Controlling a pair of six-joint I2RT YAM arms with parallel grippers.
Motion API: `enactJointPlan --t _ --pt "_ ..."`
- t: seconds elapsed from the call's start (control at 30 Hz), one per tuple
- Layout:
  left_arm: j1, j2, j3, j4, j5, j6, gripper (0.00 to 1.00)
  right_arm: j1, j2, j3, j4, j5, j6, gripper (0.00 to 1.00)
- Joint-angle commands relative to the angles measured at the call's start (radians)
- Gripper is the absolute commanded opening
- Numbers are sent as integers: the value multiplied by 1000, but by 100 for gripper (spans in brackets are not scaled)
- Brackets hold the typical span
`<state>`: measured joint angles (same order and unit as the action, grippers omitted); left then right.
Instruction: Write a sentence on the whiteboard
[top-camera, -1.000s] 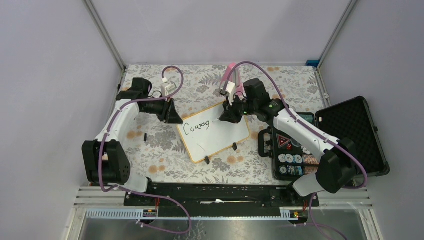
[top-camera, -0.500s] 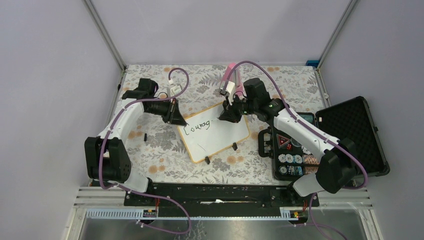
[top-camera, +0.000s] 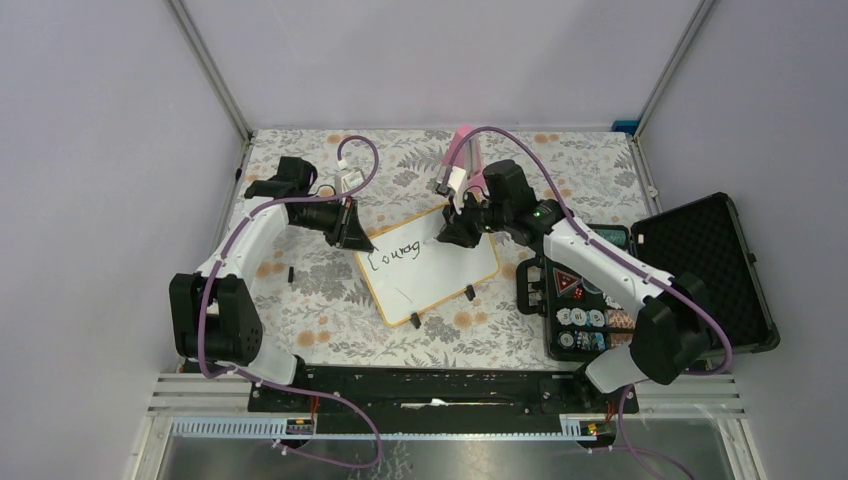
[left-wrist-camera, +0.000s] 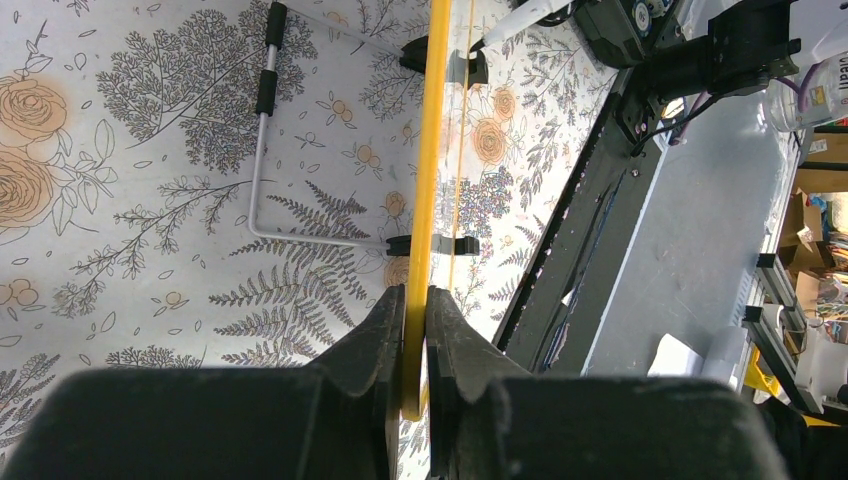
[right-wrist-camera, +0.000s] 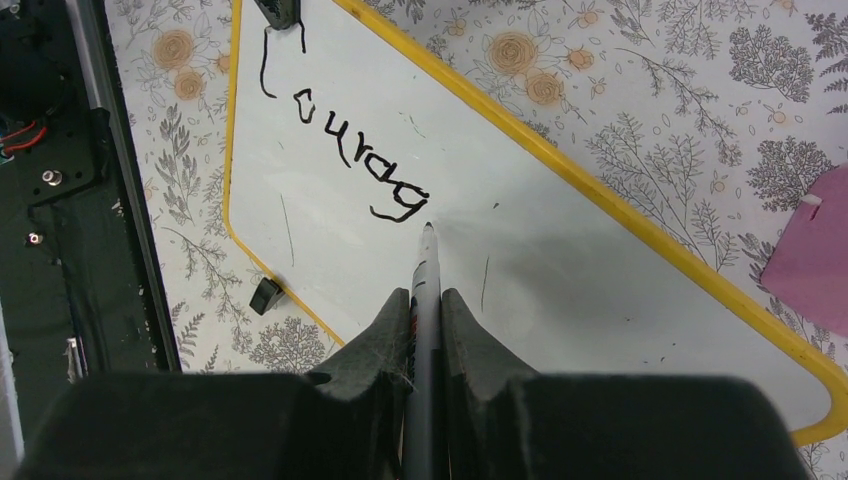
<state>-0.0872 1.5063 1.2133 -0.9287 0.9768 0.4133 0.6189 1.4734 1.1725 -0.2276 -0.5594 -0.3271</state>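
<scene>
hiding whiteboard (top-camera: 430, 280) corner, left gripper (top-camera: 355, 238) (sentence (top-camera: 393, 251) partial)

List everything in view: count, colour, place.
whiteboard: 1, white with yellow rim, table centre
writing: 1 line, black, "Courag", left part of the whiteboard
marker: 1, pale barrel, tip at the last letter
case: 1, black, open, right of the whiteboard
chips: several, mixed colours, inside the case
pink item: 1, far table edge
cloth: 1, white floral, under everything
left gripper: 1, black, shut on the whiteboard's rim
right gripper: 1, black, shut on the marker
</scene>
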Motion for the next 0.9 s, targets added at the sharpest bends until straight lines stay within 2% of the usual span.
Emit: enactJointPlan --t 0.0,0.5,0.87 --pt "-6 11 31 42 -61 21 0 8 10 -2 45 31 -21 0" --pt "-8 12 26 43 -65 25 0 22 24 6 51 -11 1 0" --pt "-8 6 22 42 -67 26 0 22 39 19 47 73 -10 0"
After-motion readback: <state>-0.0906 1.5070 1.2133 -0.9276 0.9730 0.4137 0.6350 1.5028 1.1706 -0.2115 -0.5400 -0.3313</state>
